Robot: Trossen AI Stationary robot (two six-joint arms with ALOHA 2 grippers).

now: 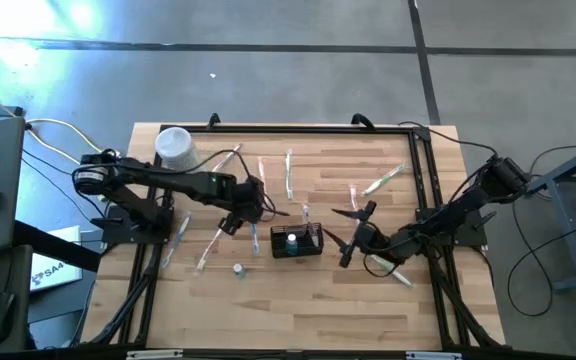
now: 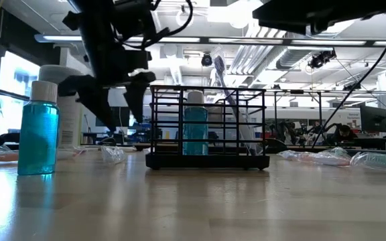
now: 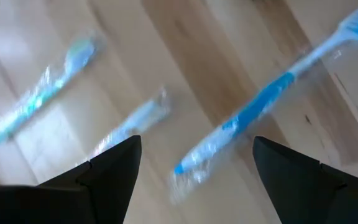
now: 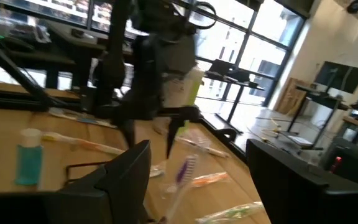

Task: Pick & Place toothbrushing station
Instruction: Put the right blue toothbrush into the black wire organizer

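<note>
The toothbrushing station (image 1: pixel 298 242) is a small black wire holder standing on the wooden table; it also shows in the low view (image 2: pixel 206 159). A blue bottle (image 2: pixel 194 130) and a wrapped toothbrush (image 2: pixel 225 87) stand in it. My left gripper (image 1: pixel 234 224) is open and empty, fingers pointing down, just left of the holder and above a wrapped blue toothbrush (image 3: pixel 253 109) lying on the table. It also shows in the low view (image 2: pixel 116 100). My right gripper (image 1: pixel 342 236) is open and empty, just right of the holder, and faces it (image 4: pixel 197 149).
A tall white canister (image 1: pixel 175 147) stands at the far left. A small blue bottle (image 2: pixel 37 130) stands on the table near the front. Several wrapped toothbrushes lie scattered, some at the far middle (image 1: pixel 288 172) and some by the right gripper (image 1: pixel 388 268). A black frame (image 1: pixel 423 180) borders the table.
</note>
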